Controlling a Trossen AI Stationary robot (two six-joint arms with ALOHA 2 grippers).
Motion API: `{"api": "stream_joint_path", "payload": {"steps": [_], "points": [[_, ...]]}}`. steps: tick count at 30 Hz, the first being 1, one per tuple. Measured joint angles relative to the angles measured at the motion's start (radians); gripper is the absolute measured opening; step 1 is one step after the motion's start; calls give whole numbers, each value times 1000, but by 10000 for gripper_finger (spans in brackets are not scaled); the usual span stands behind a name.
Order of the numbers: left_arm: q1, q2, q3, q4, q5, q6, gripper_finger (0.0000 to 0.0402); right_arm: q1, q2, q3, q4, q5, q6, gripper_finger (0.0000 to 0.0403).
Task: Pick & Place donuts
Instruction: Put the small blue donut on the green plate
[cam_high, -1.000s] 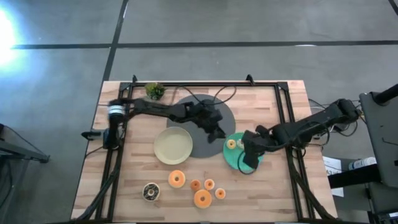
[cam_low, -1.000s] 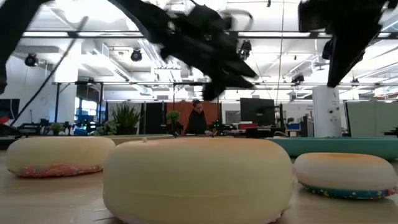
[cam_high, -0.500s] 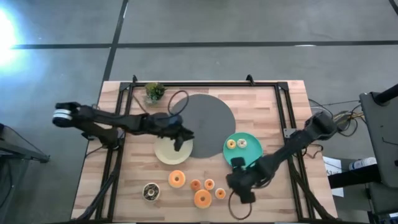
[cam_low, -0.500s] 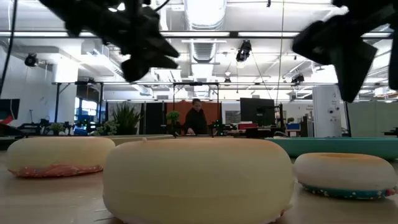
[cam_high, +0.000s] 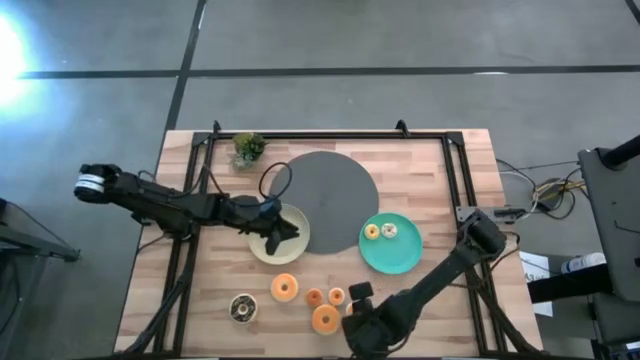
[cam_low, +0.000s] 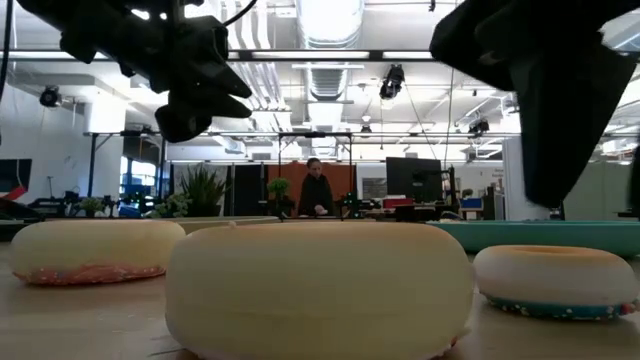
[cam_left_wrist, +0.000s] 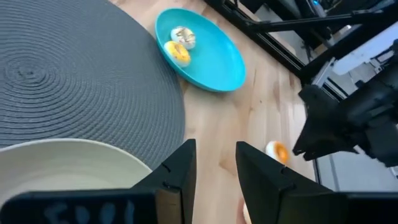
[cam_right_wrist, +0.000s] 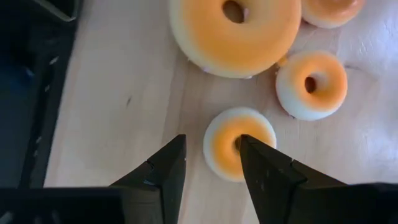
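Right gripper (cam_right_wrist: 211, 168) is part open, holding nothing, hovering over a small orange donut (cam_right_wrist: 239, 143) at the table's near edge, one finger above its hole. Beside it: a large donut (cam_right_wrist: 234, 34) and another small donut (cam_right_wrist: 311, 84). Risk: the fingers look off-centre, so closing could nudge the ring aside or clip a neighbour. Left gripper (cam_left_wrist: 214, 165), narrowly open and empty, waits over the cream plate (cam_left_wrist: 68, 163); two donuts sit on the teal plate (cam_left_wrist: 214, 62).

right gripper (cam_right_wrist: 211, 165) parted over small donut (cam_right_wrist: 239, 144), large donut (cam_right_wrist: 235, 34) beyond
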Motion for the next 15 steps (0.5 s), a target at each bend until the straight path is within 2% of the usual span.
{"api": "stream_joint_path", "payload": {"steps": [11,15], "points": [[-2,1,2,-1,11,14,87,2,47,4,-13,9,172,154],[-2,1,1,-1,13,20,87,0,47,1,-11,-16,195,139]]}}
